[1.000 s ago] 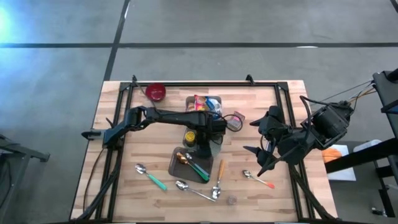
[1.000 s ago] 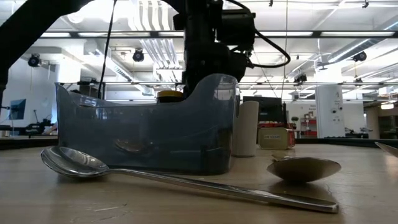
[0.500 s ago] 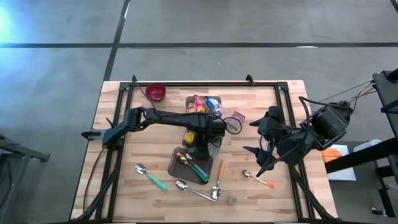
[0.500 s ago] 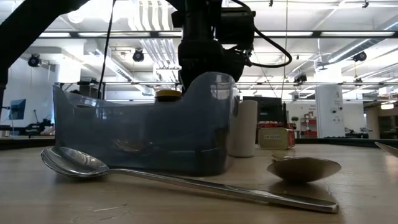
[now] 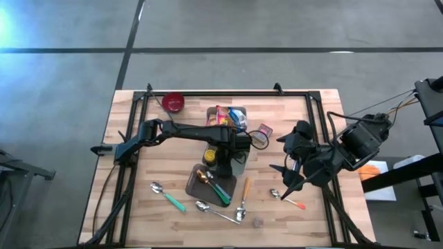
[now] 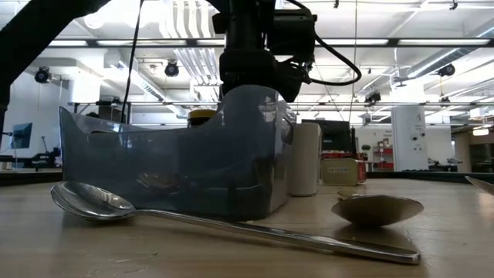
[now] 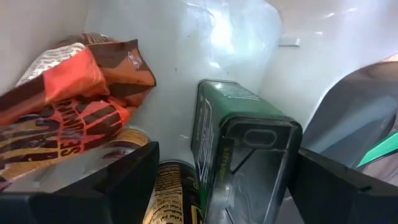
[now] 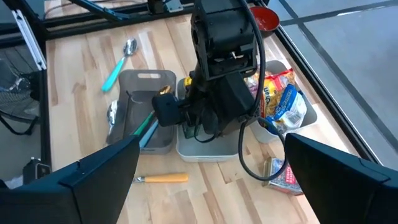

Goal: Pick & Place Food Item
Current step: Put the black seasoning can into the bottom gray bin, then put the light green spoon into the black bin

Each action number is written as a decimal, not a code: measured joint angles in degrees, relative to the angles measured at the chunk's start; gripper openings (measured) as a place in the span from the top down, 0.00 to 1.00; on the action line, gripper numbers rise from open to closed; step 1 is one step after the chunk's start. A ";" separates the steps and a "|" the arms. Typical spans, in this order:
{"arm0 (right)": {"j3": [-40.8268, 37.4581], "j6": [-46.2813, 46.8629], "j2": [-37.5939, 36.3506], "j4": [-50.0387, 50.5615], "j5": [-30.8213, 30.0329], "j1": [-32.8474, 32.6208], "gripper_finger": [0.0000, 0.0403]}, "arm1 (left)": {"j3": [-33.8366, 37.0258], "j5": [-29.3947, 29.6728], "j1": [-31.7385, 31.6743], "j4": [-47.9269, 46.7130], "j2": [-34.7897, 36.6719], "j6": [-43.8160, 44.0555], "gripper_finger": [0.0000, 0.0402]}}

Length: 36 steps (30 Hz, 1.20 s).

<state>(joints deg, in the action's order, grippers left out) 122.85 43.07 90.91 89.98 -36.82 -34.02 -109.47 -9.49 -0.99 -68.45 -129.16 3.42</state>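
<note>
A green rectangular tin (image 7: 239, 146) stands on its edge inside a white tray (image 7: 186, 37), next to a yellow-labelled can (image 7: 171, 196) and an orange-brown snack bag (image 7: 62, 109). My left gripper (image 5: 223, 158) points straight down into that tray, open, with one finger on each side of the tin. More food packets (image 5: 230, 116) lie in a white container farther back. My right gripper (image 5: 282, 178) hangs open above the table's right part, with nothing between its fingers. My left gripper is opening around the green tin, one finger on each side of it. A gap shows between one finger (image 7: 124, 180) and the tin. Whether the other finger (image 7: 336, 186) touches the tin's side (image 7: 292, 143) I cannot tell.
A grey tray (image 5: 208, 185) holding utensils stands right beside the white tray on its near side. Loose spoons (image 5: 166, 196) (image 5: 218, 211) (image 5: 287, 198) lie near the front edge. A red bowl (image 5: 173, 102) sits at the far left. Black rails (image 5: 131, 138) run along both sides.
The grey utensil tray beside my left gripper has shifted a little: in the low view its left corner has gone farther left and its right wall stands higher. My left arm has stayed over the white tray.
</note>
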 joint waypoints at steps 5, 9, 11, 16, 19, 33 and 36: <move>-1.19 0.00 0.00 0.06 2.41 0.01 0.01 | 0.00 0.01 0.00 -0.54 0.33 0.02 0.18; -1.00 0.43 -0.07 0.04 2.39 0.00 0.01 | -0.02 0.74 -0.07 -0.62 1.73 0.64 0.18; -0.79 0.41 -0.12 -0.04 2.36 0.00 0.01 | -0.07 0.93 -0.22 -0.38 2.67 0.90 0.17; -0.66 0.18 -0.17 -0.18 2.34 0.02 0.01 | -0.09 1.17 -0.26 -0.37 4.75 1.07 0.17; -0.66 -0.18 -0.15 -0.17 2.32 0.02 0.01 | -0.09 1.19 -0.20 -1.72 6.43 1.17 0.17; -0.66 -3.23 -0.52 -0.25 -3.95 0.03 0.01 | 7.19 1.35 8.87 -10.76 22.92 -2.60 0.27; -0.66 -3.16 -0.52 -0.32 -3.98 0.02 0.01 | 15.52 1.33 12.06 -6.15 29.10 0.39 0.31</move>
<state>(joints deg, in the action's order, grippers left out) 122.19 39.91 90.39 89.66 -40.80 -34.00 -93.95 -8.16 11.07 -74.60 -100.06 3.81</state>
